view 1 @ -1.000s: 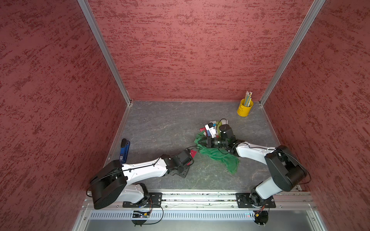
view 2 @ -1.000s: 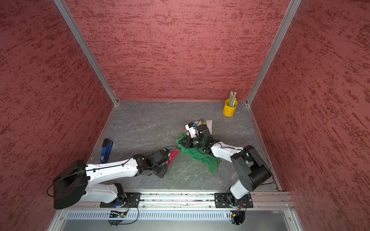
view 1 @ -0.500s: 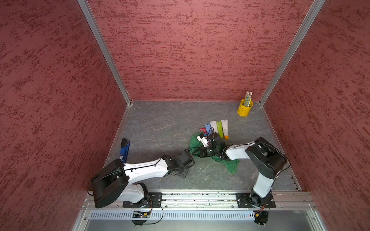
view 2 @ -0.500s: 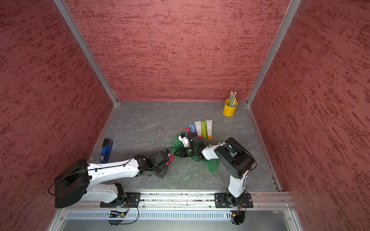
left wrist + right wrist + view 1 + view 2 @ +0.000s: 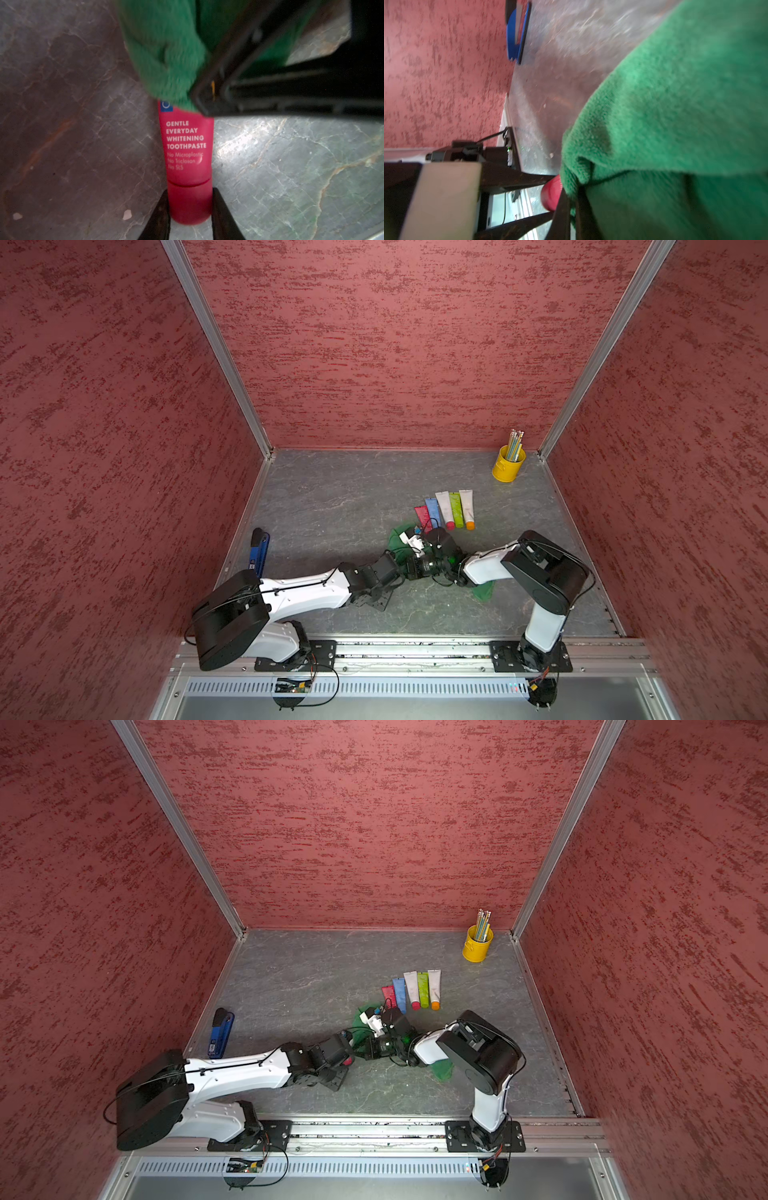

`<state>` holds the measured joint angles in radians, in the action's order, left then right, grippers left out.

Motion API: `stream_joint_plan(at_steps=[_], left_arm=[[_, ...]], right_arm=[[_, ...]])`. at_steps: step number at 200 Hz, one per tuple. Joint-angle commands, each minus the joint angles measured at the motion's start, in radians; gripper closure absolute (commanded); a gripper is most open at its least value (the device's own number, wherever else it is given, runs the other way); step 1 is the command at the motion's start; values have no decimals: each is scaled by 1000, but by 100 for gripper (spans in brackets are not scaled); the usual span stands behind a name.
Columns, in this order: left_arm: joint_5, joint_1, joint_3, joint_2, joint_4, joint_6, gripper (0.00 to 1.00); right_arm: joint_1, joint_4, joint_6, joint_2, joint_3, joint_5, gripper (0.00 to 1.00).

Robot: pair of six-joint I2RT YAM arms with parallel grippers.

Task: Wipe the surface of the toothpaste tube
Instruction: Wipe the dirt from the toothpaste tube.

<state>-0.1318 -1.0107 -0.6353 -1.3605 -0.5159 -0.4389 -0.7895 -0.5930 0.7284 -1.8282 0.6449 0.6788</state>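
Note:
My left gripper (image 5: 190,199) is shut on the cap of the red toothpaste tube (image 5: 187,145), which sticks out over the grey floor. My right gripper (image 5: 572,199) is shut on a green cloth (image 5: 675,104). The cloth (image 5: 166,52) is draped over the tube's far end and hides it. Only the red cap (image 5: 550,193) shows in the right wrist view. In both top views the two grippers meet tip to tip at the floor's middle, left gripper (image 5: 399,570) against right gripper (image 5: 415,564), with the cloth (image 5: 359,1017) bunched behind them.
A row of several coloured tubes (image 5: 449,510) lies just behind the grippers. A yellow cup of pencils (image 5: 508,466) stands at the back right corner. A blue stapler-like object (image 5: 259,549) lies by the left wall. Red walls close three sides.
My right arm has swung its gripper and the cloth off the row of tubes and onto the red tube. The row is now uncovered. The left gripper has hardly moved.

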Motion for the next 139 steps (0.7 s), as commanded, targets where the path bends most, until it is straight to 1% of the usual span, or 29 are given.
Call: stream_joint_plan(at_steps=[1, 18, 36, 56, 72, 84, 115, 127, 139], left_arm=[[-34, 1, -12, 2, 20, 8, 85], [-29, 0, -6, 13, 23, 9, 86], [-25, -3, 1, 29, 29, 11, 87], [-22, -5, 8, 41, 31, 11, 87], [-20, -6, 9, 43, 33, 11, 87], [-20, -8, 9, 41, 34, 12, 87], [-19, -9, 6, 36, 35, 13, 88], [-18, -9, 6, 36, 35, 15, 88], [-19, -9, 6, 35, 34, 14, 88]], right_arm=[[-27, -41, 35, -20, -31, 33, 100], [-3, 28, -2, -12, -21, -28, 100], [53, 62, -23, 2, -15, -84, 100], [100, 174, -84, 24, 27, -200, 100], [117, 256, -128, 32, 69, -293, 100], [128, 292, -146, 28, 97, -336, 100], [134, 301, -156, -1, 130, -337, 100], [133, 282, -148, -10, 123, -302, 100], [124, 253, -133, -15, 109, -238, 100]])
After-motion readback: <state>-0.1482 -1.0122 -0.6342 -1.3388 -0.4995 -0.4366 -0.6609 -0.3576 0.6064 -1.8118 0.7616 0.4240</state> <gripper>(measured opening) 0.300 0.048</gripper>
